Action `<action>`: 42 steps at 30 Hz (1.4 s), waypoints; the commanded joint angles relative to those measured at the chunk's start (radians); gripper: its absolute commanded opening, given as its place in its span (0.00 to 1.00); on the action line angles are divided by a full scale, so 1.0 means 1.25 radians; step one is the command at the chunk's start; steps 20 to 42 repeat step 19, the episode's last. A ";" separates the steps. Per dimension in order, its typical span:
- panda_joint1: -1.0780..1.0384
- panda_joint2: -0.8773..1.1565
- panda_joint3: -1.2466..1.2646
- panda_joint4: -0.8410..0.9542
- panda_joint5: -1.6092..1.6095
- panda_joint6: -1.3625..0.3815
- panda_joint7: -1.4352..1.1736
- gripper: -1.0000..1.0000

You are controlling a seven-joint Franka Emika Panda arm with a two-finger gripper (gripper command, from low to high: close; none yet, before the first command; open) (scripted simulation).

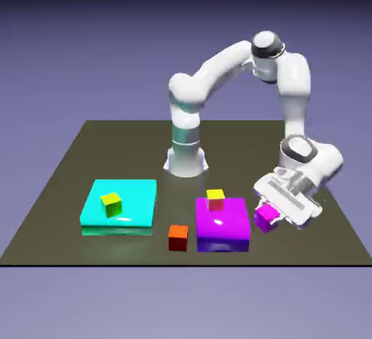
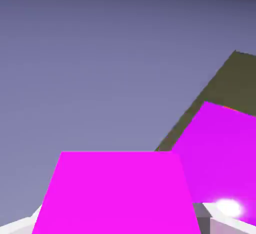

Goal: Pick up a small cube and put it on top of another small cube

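The claw (image 1: 274, 221) is clamped on the small magenta cube (image 1: 267, 218), near the tabletop's (image 1: 138, 252) front right corner. It looks light, stiff, perhaps slick; opposite side faces, gripped mid-height, should suit. Its clearance is hard to judge.

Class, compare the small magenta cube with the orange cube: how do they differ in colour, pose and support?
The small magenta cube is bright pinkish purple; the orange cube is orange-red.
The magenta cube is tilted, whereas the orange cube sits level.
The magenta cube is gripped by the pincer; the orange cube rests on the table.
Both are small cubes of similar size.
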 commanded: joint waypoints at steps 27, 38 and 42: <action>-0.373 -0.116 -0.107 -0.173 0.187 0.034 -0.061 1.00; -0.373 -0.116 -0.107 -0.173 0.187 0.034 -0.061 1.00; -0.373 -0.116 -0.107 -0.173 0.187 0.034 -0.061 1.00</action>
